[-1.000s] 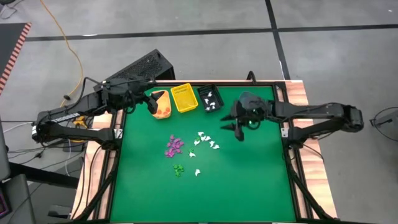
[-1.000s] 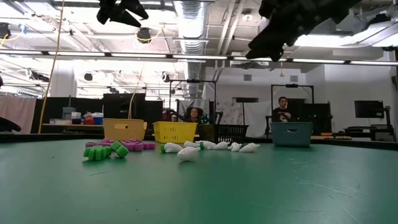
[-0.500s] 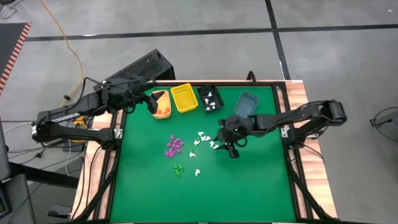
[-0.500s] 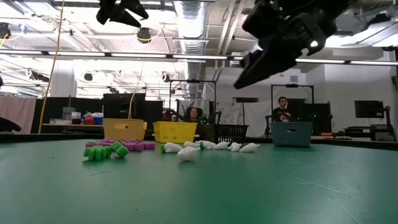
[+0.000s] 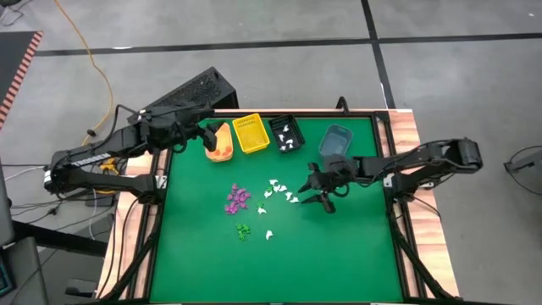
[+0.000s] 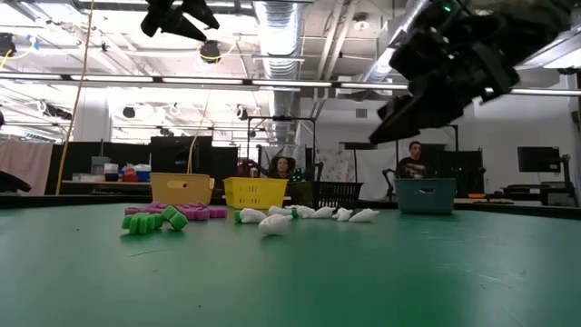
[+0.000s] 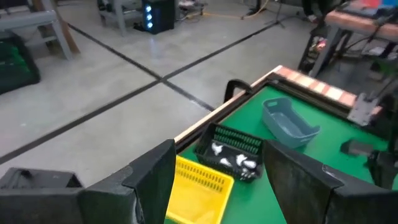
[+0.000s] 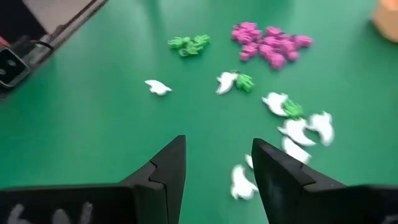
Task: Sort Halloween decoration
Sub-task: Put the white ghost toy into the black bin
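We see four bins (image 5: 251, 134) in a row along the table's (image 5: 339, 254) far edge. Nearer, at mid-table, the trinkets (image 5: 279, 191) lie scattered; the right gripper (image 5: 315, 190) hangs just right of them, the left gripper (image 5: 206, 135) over the far-left bin.

we see a grey concrete floor (image 5: 254, 51) crossed by dark tape lines (image 5: 279, 44), with an orange cable (image 5: 89, 59) trailing over it. the table (image 5: 339, 254) has a green top edged in pale wood (image 5: 408, 127). looking level across it, the room behind is a big open workshop: a ribbed silver duct (image 6: 281, 23) and pipes run under the ceiling, bright light strips glow overhead, and dark racks and benches stand along the far wall. two people (image 6: 413, 156) sit back there at desks.
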You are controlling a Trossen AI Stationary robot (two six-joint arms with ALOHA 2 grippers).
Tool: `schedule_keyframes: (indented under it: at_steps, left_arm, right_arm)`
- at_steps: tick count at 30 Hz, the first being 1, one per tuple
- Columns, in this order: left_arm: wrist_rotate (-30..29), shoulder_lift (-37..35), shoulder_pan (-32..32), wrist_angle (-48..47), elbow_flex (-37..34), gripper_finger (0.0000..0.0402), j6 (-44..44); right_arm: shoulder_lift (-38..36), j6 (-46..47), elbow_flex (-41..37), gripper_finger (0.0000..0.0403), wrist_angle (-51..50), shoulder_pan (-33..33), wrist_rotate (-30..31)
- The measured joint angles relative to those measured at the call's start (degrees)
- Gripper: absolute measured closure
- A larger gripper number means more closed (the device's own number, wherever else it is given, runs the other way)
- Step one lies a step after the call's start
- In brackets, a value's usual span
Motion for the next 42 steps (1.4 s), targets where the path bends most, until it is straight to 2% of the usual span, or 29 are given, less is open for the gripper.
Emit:
schedule_keyframes:
  at_steps: [4, 9, 17, 22, 32, 42]
  left_arm:
    - [-0.3, 2.1, 0.0, 0.3, 0.0, 0.017, -0.4]
    - [0.6, 4.9, 0.0, 0.2, 0.0, 0.017, -1.3]
    - [1.2, 4.8, 0.0, 0.1, 0.0, 0.017, -1.5]
    - [1.3, 3.8, 0.0, 0.3, 0.0, 0.017, -1.3]
    - [2.7, 3.7, -1.7, -0.1, 0.0, 0.017, 0.5]
    - [2.6, 3.7, -1.7, -0.3, 0.0, 0.017, 1.1]
  right_arm:
    - [-1.5, -3.3, -6.1, 0.0226, 8.4, -1.2, 3.1]
    - [3.0, -8.4, -8.4, 0.0226, 13.6, -1.8, 5.6]
    - [14.2, -8.3, -8.3, 0.0226, 26.5, -3.5, 0.0]
    - [20.1, -8.2, -8.3, 0.0226, 33.7, -2.4, -0.6]
    - [25.6, -9.7, -8.2, 0.0226, 37.4, -1.2, -0.5]
    - [25.9, -10.8, -7.3, 0.0226, 35.9, -1.3, -0.3]
